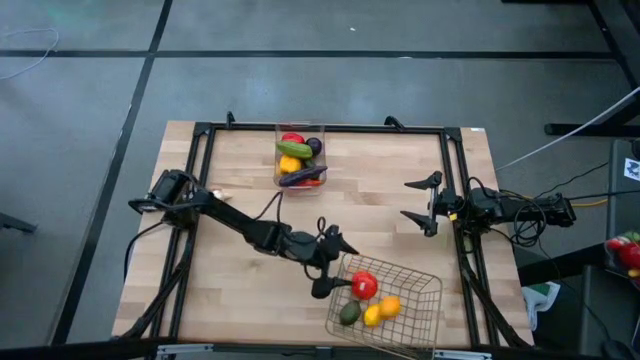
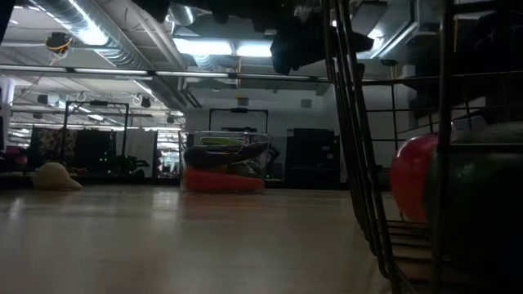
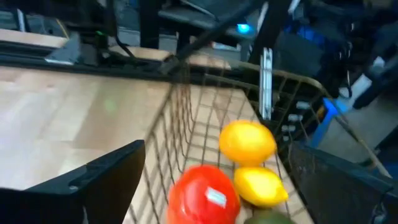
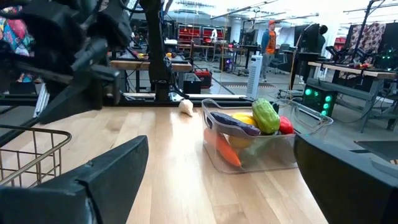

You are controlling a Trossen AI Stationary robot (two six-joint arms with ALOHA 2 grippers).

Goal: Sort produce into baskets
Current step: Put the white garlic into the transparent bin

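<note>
The wire-mesh basket [image 1: 400,318] stands at the table's near right and holds a red [image 1: 363,285], an orange [image 1: 389,306], a yellow [image 1: 371,316] and a green piece [image 1: 349,313] of produce. My left gripper [image 1: 335,268] hangs open at the basket's left rim, and in its wrist view [image 3: 217,149] the red piece [image 3: 202,196] lies in the basket just beyond its fingers, apart from them. The clear bin [image 1: 300,158] at the far middle is filled with several pieces. A white piece [image 1: 218,195] lies on the table at the left. My right gripper [image 1: 425,205] waits open at the right edge.
Black frame rails [image 1: 320,128] run along the table's far, left and right sides. Bare wood lies between the bin and the basket [image 1: 380,200]. Beyond the table the right wrist view shows a workshop with benches and a person [image 4: 272,38] far off.
</note>
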